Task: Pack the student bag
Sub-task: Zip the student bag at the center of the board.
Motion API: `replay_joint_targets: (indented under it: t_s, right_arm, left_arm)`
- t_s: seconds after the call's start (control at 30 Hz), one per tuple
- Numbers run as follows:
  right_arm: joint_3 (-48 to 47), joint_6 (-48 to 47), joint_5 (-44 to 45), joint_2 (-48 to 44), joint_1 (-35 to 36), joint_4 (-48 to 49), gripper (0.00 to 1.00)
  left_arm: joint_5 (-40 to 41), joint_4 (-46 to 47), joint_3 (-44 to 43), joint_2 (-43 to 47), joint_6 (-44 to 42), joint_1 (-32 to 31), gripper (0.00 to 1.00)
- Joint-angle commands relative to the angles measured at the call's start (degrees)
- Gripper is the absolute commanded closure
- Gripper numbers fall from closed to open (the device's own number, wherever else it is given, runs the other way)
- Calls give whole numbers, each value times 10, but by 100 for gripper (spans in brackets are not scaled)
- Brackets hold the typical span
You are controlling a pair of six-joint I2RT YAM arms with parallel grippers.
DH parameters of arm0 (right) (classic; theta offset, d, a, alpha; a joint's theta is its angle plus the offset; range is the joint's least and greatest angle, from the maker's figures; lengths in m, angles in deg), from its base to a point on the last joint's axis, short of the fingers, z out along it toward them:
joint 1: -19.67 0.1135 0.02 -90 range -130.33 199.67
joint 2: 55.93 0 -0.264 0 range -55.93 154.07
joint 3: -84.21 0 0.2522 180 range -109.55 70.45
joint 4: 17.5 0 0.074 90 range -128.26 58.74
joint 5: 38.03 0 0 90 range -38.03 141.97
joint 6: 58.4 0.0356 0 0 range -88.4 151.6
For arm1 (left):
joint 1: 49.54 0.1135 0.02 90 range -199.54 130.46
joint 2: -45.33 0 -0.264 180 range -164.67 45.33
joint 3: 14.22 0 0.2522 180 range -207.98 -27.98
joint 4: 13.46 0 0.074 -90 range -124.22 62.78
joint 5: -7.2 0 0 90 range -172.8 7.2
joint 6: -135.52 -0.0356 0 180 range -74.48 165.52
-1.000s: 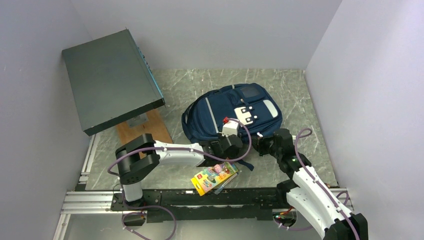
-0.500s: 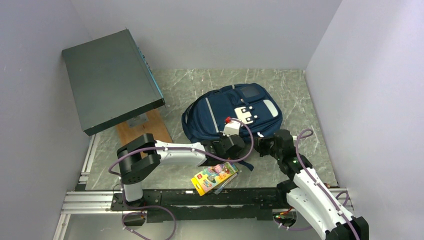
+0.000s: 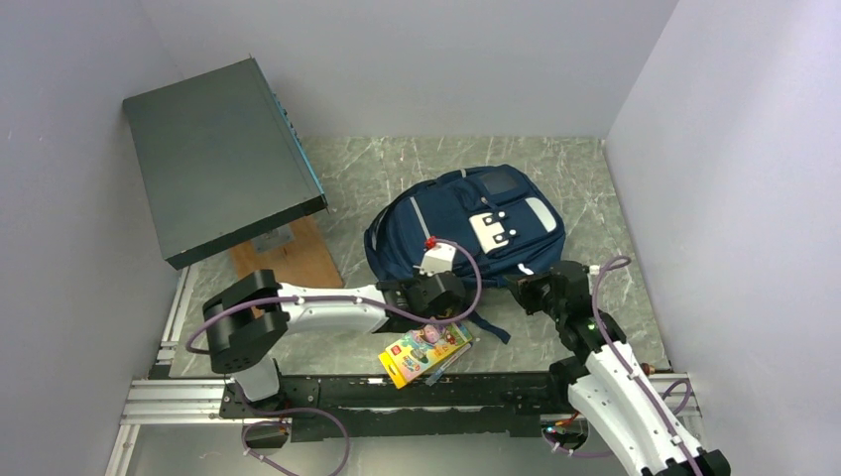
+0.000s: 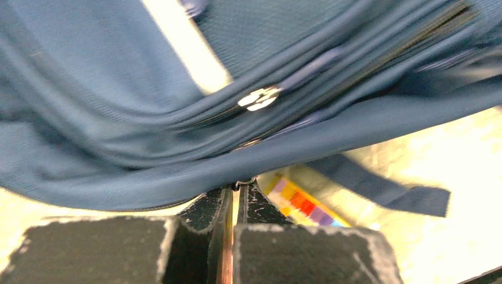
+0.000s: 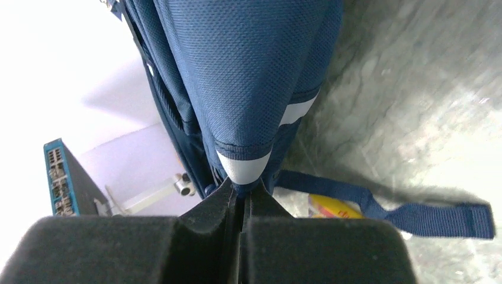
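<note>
On the marble-patterned table (image 3: 387, 164), the navy backpack (image 3: 466, 223) lies near the middle, front pocket up. At its near edge the left gripper (image 4: 237, 188) is pressed together on the bag's lower seam. The right gripper (image 5: 240, 188) pinches a corner marked by a pale band. A colourful box (image 3: 426, 352) lies near the bag, by the table's front edge.

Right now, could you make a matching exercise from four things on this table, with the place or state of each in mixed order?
1 student bag
2 colourful box
3 dark flat box
4 wooden board

a partly under the dark flat box
b lying flat in front of the student bag
c pinched by left gripper and right gripper
d raised, far left

Pairs: 1-c, 2-b, 3-d, 4-a
</note>
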Motion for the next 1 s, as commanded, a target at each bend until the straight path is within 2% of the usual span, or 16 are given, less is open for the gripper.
replay_joint_targets:
  t_s: [0.0,0.13,0.3,0.43,0.6,0.63,0.7,0.8,0.9,0.97]
  right_arm:
    - [-46,-106,60,-14,-68,5,100]
    - [-71,-212,29,11,-142,9,100]
    - [-107,-365,13,82,-186,31,100]
    - [-146,-486,-1,144,-200,47,100]
    - [-207,-628,-36,222,-200,0,100]
    - [-216,-640,-50,239,-200,-12,96]
    - [-227,-651,-87,268,-200,-41,80]
    - [-207,-633,-162,282,-197,-50,64]
    - [-174,-602,-212,256,-184,-45,60]
    - [-158,-577,-208,223,-172,-48,59]
  left_arm:
    - [29,-74,66,55,5,36,100]
    - [-23,-47,119,95,-29,55,100]
    - [-105,4,146,137,-99,57,100]
    - [-192,33,128,141,-142,57,100]
    - [-274,45,83,115,-154,57,100]
    - [-295,48,74,109,-157,57,100]
    - [-319,58,61,96,-159,57,100]
    - [-342,69,51,86,-154,57,100]
    - [-365,73,36,73,-154,59,100]
    - [-381,73,28,65,-152,59,100]
